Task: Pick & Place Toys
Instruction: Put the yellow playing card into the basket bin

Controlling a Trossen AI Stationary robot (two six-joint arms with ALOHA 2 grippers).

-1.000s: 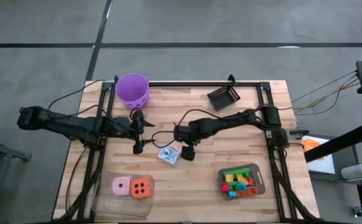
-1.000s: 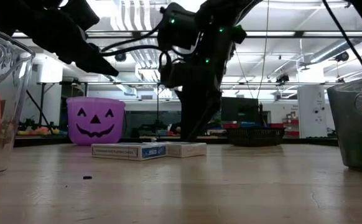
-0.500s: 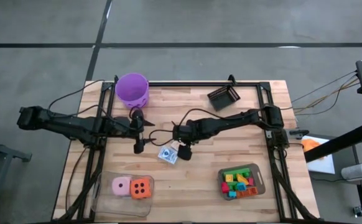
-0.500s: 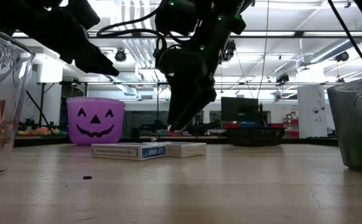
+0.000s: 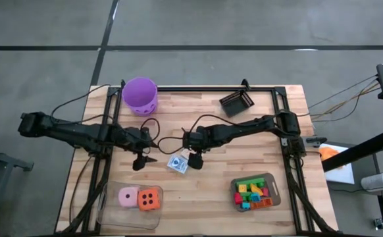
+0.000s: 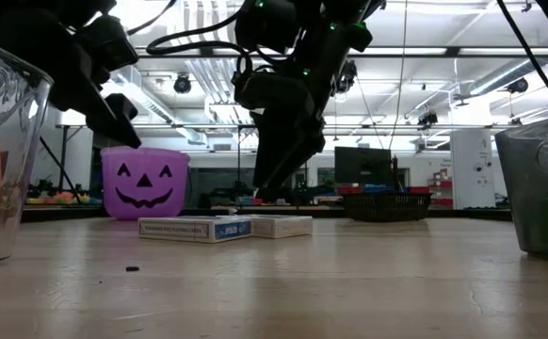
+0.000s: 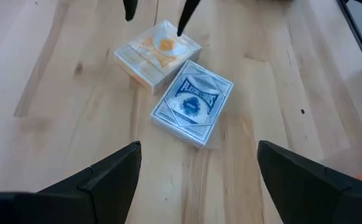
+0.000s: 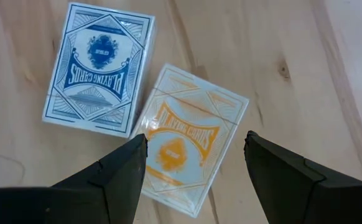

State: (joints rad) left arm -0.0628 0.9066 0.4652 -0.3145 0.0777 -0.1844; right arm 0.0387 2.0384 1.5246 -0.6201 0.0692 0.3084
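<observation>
We judge the sorting largely done. In the high view the grey tray (image 5: 255,192) at lower right already holds the small coloured bricks (image 5: 251,194), and the clear bin (image 5: 129,205) at lower left holds the pink die (image 5: 127,196) and the orange die (image 5: 150,199).

What remains, as far as we can see, is two card packs lying flat on the counter (image 5: 211,118) at the centre of the frame: the blue card pack (image 8: 99,67) and the orange card pack (image 8: 183,137), corners touching or nearly so (the wrist views leave that unclear).

The right end effector (image 5: 194,160) hovers just above the orange pack, fingers spread and empty, the pack showing between them in its wrist view. The left end effector (image 5: 139,161) hangs to the left of the packs, also open and holding nothing, pointed towards them.

The purple bucket (image 5: 140,95) at upper left and the black basket (image 5: 237,103) at upper right stand well apart from the packs; we cannot tell what either holds.
</observation>
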